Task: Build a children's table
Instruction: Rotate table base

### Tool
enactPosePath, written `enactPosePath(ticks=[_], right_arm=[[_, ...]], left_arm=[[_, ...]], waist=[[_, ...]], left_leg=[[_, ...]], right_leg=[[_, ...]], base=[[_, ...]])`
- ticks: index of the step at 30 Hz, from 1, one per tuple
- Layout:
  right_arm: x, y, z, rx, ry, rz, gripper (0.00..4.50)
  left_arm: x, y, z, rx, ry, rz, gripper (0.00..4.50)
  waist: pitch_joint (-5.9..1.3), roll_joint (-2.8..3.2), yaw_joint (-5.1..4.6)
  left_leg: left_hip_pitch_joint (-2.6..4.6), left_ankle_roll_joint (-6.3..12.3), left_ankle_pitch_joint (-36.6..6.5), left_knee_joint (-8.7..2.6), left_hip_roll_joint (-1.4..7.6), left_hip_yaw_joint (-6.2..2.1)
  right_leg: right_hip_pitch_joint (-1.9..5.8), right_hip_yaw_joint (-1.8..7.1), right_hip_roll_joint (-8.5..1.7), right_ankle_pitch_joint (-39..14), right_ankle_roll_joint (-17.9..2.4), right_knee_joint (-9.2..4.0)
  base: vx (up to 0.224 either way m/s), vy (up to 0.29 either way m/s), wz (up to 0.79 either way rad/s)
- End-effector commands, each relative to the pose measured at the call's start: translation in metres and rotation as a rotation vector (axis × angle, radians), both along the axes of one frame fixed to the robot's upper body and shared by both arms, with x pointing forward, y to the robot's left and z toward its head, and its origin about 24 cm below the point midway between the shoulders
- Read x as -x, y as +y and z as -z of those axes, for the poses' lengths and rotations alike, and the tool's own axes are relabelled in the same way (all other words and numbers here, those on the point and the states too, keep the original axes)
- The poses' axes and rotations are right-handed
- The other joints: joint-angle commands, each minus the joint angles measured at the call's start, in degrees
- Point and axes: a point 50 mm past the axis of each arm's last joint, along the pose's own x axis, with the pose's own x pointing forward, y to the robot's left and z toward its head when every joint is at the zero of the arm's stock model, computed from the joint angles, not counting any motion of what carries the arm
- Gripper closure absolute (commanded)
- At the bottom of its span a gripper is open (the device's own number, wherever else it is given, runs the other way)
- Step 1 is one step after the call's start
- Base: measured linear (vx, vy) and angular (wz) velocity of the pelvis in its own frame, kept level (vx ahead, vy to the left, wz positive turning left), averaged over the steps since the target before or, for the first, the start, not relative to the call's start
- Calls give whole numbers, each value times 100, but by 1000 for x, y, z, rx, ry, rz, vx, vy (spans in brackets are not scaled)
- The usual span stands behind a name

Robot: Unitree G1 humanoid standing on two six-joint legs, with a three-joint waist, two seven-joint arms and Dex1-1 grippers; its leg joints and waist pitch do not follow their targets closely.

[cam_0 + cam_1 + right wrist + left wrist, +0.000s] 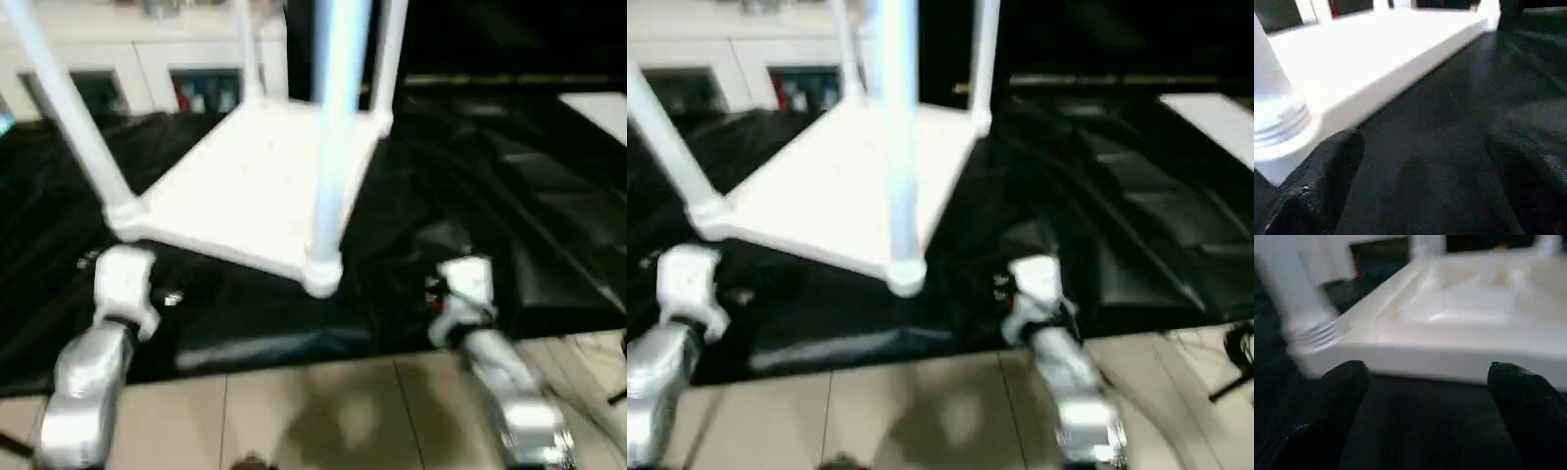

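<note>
On a black sheet (470,206) spread over a work table, the table lies upside down: its top (257,186) rests face down and the legs rise from the corner sockets. Four legs seem to be in place: a near one (333,137) stands straight up in the front corner, a left one (69,108) leans outward to the left, and two more (387,59) rise at the far corners. By that count the fitting looks done or nearly done; what is left, as I judge it, is to check that each leg sits fully home and then to turn the table onto its feet.

The left gripper (1425,396) has its jaws spread wide and holds nothing; it points at the top's near rim, close to it but apart. The right gripper (1425,171) is also spread wide and empty, low over the sheet, just beside the front corner socket (1278,132).

The top is smooth white plastic, a shallow rectangle with a raised rim and rounded corners. The sockets are round collars with fine ridges at the base of each leg. The legs are long, plain white tubes, slightly tapered. The sheet is thin, glossy and creased, like plastic film. Nearer the robot lies pale tiled floor (323,411), and a white cabinet (147,59) stands beyond the table.
</note>
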Motion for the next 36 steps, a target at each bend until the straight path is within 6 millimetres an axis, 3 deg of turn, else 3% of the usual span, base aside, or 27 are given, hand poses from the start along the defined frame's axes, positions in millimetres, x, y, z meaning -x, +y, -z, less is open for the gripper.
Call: enactPosePath(ticks=[1, 2, 3, 9, 10, 11, 12, 14, 16, 18, 19, 20, 21, 22, 23, 24, 25, 26, 27, 28, 29, 31, 32, 33, 34, 35, 36], right_arm=[[-1, -14, -5, -11, -21, 88, 9], [-3, -16, -6, -7, -34, 113, 9], [-3, -18, -8, -5, -39, 124, 9], [-6, -23, -15, 27, -62, 126, 9], [-6, -23, -15, 30, -61, 127, 9], [-8, -25, -16, 38, -63, 136, 9], [-8, -26, -17, 38, -64, 138, 9], [-9, -27, -17, 40, -66, 144, 9], [-9, -27, -18, 48, -68, 142, 9], [-9, -27, -18, 51, -69, 143, 9], [-9, -27, -18, 52, -69, 143, 9], [-10, -30, -18, 50, -69, 161, 9], [-10, -31, -18, 55, -69, 169, 9], [-10, -31, -18, 61, -70, 172, 9], [-10, -33, -18, 54, -73, 185, 9], [-10, -34, -18, 45, -73, 194, 9], [-10, -35, -18, 35, -72, 203, 9], [-10, -36, -19, 31, -77, 213, 9], [-10, -37, -19, 33, -79, 215, 9], [-10, -37, -19, 34, -79, 216, 9], [-10, -38, -19, 39, -78, 218, 9], [-10, -39, -19, 45, -76, 220, 9], [-11, -39, -19, 45, -75, 221, 9], [-11, -40, -19, 52, -76, 218, 9], [-11, -40, -19, 56, -77, 216, 9], [-12, -40, -20, 59, -78, 211, 9], [-12, -40, -20, 59, -79, 206, 9]], left_arm=[[-6, -18, -14, 5, -77, 15, 0], [-8, -26, -18, 23, -112, 13, 0], [-9, -29, -19, 35, -124, 7, 0], [-13, -39, -19, 27, -131, 6, 0], [-13, -39, -19, 28, -128, 4, 0], [-14, -41, -20, 31, -127, 9, 0], [-15, -41, -20, 31, -126, 9, 0], [-16, -42, -20, 26, -125, 7, 0], [-16, -43, -20, 31, -125, 8, 0], [-17, -43, -19, 32, -125, 9, 0], [-17, -43, -19, 32, -125, 9, 0], [-18, -45, -19, 34, -124, 13, 0], [-18, -45, -19, 37, -124, 13, 0], [-18, -46, -19, 36, -123, 14, 0], [-19, -46, -19, 35, -122, 17, 0], [-19, -47, -19, 36, -121, 18, 0], [-19, -47, -19, 37, -120, 19, 0], [-19, -48, -19, 37, -120, 25, 0], [-19, -49, -19, 37, -120, 27, 0], [-19, -49, -19, 37, -120, 27, 0], [-19, -50, -19, 39, -119, 30, 0], [-19, -51, -18, 39, -117, 32, 0], [-19, -51, -18, 39, -115, 31, 0], [-19, -51, -17, 52, -113, 32, 0], [-19, -52, -17, 62, -112, 33, 0], [-19, -52, -15, 61, -105, 30, 0], [-19, -53, -14, 56, -99, 29, 0]], waist=[[-342, 39, -82], [-347, -3, -36], [-335, -30, -22], [-290, -71, -161], [-291, -72, -161], [-236, -84, -146], [-279, -27, -103], [-239, 16, -162], [-157, 30, -199], [-184, 52, -244], [-184, 52, -244], [-307, 178, -435], [-371, 143, -621], [-406, 89, -661], [-393, -58, -661], [-314, -82, -631], [-276, -144, -570], [-74, -426, -412], [-185, -500, -208], [-178, -469, -217], [-182, -468, -145], [-186, -385, -121], [-229, -247, -111], [-306, -33, -162], [-229, -42, -265], [-496, 187, -453], [-624, 85, -614]], left_leg=[[229, 1293, 844, -648, 437, -146], [146, 946, 355, -717, 361, -34], [186, 651, -233, -822, 366, 52], [221, 27, -1143, -1123, 392, 204], [219, 2, -1123, -1129, 394, 211], [-186, 533, -1416, -1170, 54, 34], [-72, 591, -1532, -1115, 42, 35], [-81, 631, -1658, -1027, 45, 24], [-61, 533, -2105, -1048, 44, 37], [37, 660, -2127, -1177, 15, -76], [37, 660, -2127, -1177, 15, -76], [730, 1627, -1708, -1282, 127, -620], [1097, 2740, -1105, -1211, 284, -1180], [1166, 3175, -489, -1179, 312, -1370], [1150, 3213, 589, -1035, 702, -1184], [889, 3033, 360, -1181, 696, -1071], [662, 2719, -143, -1261, 540, -873], [169, 1786, -1378, -1111, -30, -348], [182, 1217, -1116, -115, -367, 35], [-18, 1051, -749, 62, -295, -26], [-157, 696, -334, 58, -311, -50], [-41, 570, -48, -215, -262, 26], [36, 595, 161, -518, -149, 72], [240, 522, 390, -827, 106, 73], [255, 694, 312, -992, 265, -72], [1010, 1594, 1270, -903, 656, -522], [1310, 2666, 3832, -693, 938, -907]], right_leg=[[-78, 226, -479, 1757, -1001, -508], [46, 217, -516, 1786, -1036, -599], [41, 222, -520, 1564, -1034, -701], [23, 237, -467, 468, -731, -931], [13, 246, -465, 434, -706, -942], [352, -141, -553, -466, -320, -1143], [350, -178, -619, -893, -296, -1240], [519, -307, -738, -1968, -360, -1466], [639, -454, -679, -2748, -355, -1605], [730, -537, -398, -2367, -447, -1564], [730, -537, -398, -2367, -447, -1564], [339, -538, 117, -990, -491, -975], [-54, -330, 264, -810, -207, -437], [-210, -196, 236, -780, -47, -274], [-567, 311, -112, -91, 318, -23], [-463, 454, -189, 218, 376, 10], [-334, 554, -218, 514, 346, -125], [-59, 949, -530, -77, 456, -1128], [165, 1390, -918, -2002, 580, -1488], [357, 1417, -1019, -2426, 417, -1450], [472, 1254, -762, -2258, 220, -1323], [514, 1036, -495, -1564, -589, -1339], [554, 859, -333, -1083, -1012, -1328], [466, 561, -171, -465, -1058, -1213], [318, 408, -5, -101, -925, -1048], [-270, 142, 64, 686, -707, -443], [-689, 223, -119, 854, -162, -167]], base=[[-55, 41, -5], [-62, 20, -6], [-62, 20, -6], [-41, 0, -2], [0, 0, 0], [-43, -10, 20], [-43, -10, 20], [7, 1, 50], [41, 8, 54], [105, 5, 59], [155, 13, 65], [175, 21, 60], [175, 21, 60], [149, 1, 52], [109, -51, 40], [109, -51, 40], [79, -96, 17], [48, -119, 23], [48, -119, 23], [61, -110, 8], [101, -65, -10], [104, -39, -1], [130, 56, 15], [130, 56, 15], [177, 95, 6], [186, 80, -2], [186, 80, -2]])
